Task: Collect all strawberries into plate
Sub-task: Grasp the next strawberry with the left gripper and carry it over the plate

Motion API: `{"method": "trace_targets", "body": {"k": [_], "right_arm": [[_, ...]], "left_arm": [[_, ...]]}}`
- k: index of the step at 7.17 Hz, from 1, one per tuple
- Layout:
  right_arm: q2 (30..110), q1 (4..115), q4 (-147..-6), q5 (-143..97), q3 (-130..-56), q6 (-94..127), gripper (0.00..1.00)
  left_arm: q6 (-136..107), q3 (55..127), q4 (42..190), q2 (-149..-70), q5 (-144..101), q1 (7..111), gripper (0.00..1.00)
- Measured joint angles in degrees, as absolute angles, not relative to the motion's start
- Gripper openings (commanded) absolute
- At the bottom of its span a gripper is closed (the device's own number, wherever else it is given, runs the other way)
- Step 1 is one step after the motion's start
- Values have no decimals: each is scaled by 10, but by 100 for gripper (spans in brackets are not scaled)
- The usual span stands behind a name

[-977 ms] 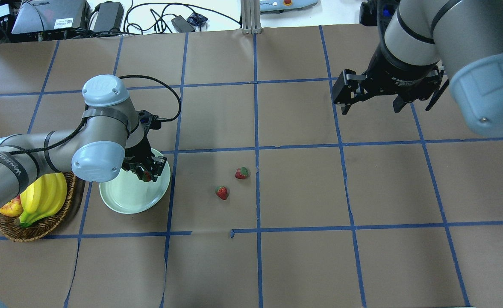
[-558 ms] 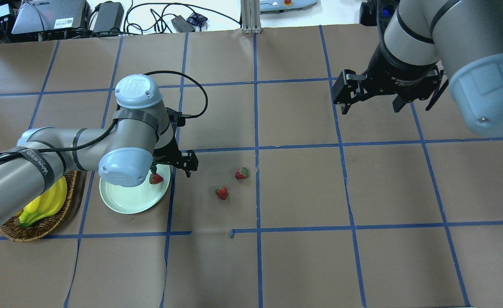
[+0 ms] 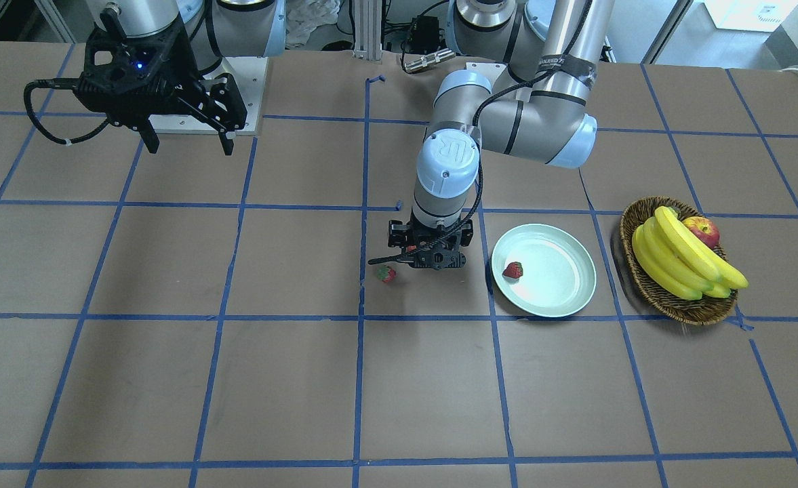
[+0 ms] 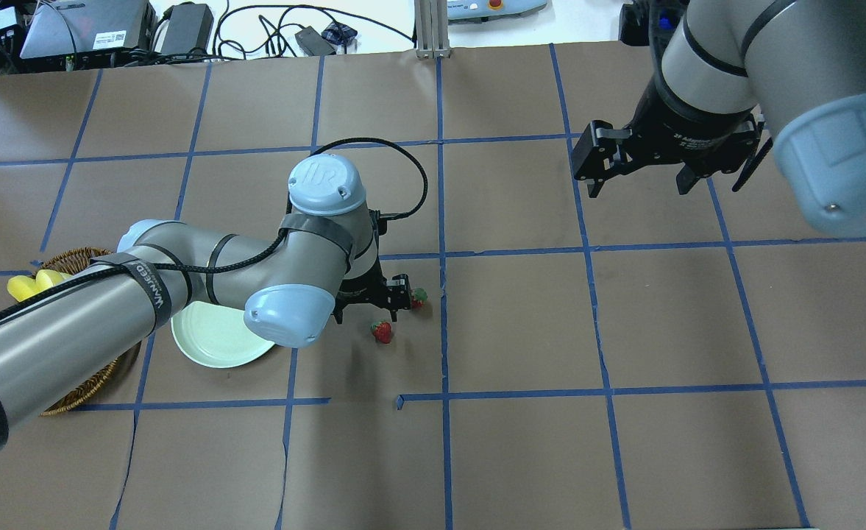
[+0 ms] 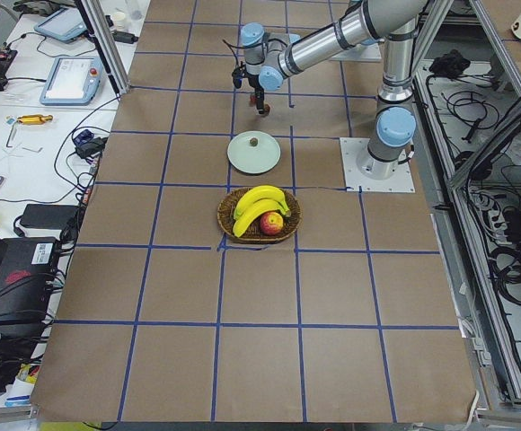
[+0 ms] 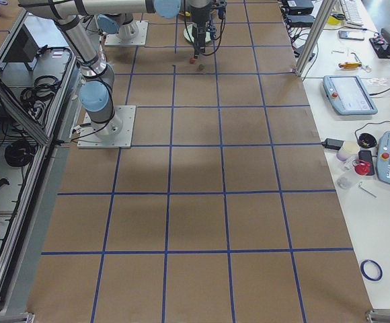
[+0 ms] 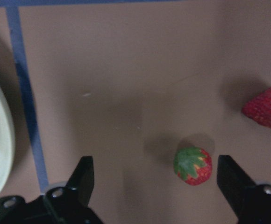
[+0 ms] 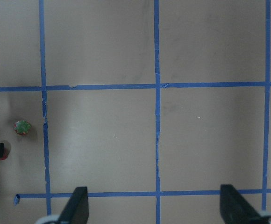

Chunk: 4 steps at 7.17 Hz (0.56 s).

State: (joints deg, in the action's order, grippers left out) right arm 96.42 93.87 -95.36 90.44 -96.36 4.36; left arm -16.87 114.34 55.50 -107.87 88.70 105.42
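Note:
One strawberry point(image 3: 512, 270) lies in the pale mint plate point(image 3: 554, 278), near its rim. Two strawberries lie on the brown table right of the plate point(image 4: 212, 342): one point(image 4: 382, 331) nearer me, one point(image 4: 418, 298) farther. My left gripper point(image 4: 372, 302) hangs open and empty just above them. In the left wrist view one strawberry point(image 7: 193, 165) sits between the fingers point(image 7: 82, 175), nearer the right one; the other point(image 7: 266, 107) is at the right edge. My right gripper point(image 4: 639, 188) is open and empty, held high at the far right.
A brown wicker basket point(image 3: 670, 308) with bananas point(image 3: 676, 254) and a red-yellow apple point(image 3: 702, 229) stands beside the plate, away from the strawberries. My left arm covers part of the plate and basket point(image 4: 72, 258) in the overhead view. Blue tape lines grid the table.
My left gripper let go of a strawberry in the plate, then swung right and now hangs open over the two strawberries on the table. The right arm has not moved.

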Motion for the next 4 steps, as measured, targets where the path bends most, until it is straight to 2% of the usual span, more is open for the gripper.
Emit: {"method": "trace_targets", "body": {"k": [1, 3, 4], "right_arm": [[964, 939, -954, 904, -964, 44, 100], [964, 939, -954, 904, -964, 44, 100], [964, 939, -954, 904, -963, 44, 100]], "left_arm": [[-178, 1145, 548, -1087, 879, 1057, 69], [-185, 1146, 544, -1099, 871, 1058, 26], [-186, 1147, 544, -1100, 871, 1059, 14]]}}
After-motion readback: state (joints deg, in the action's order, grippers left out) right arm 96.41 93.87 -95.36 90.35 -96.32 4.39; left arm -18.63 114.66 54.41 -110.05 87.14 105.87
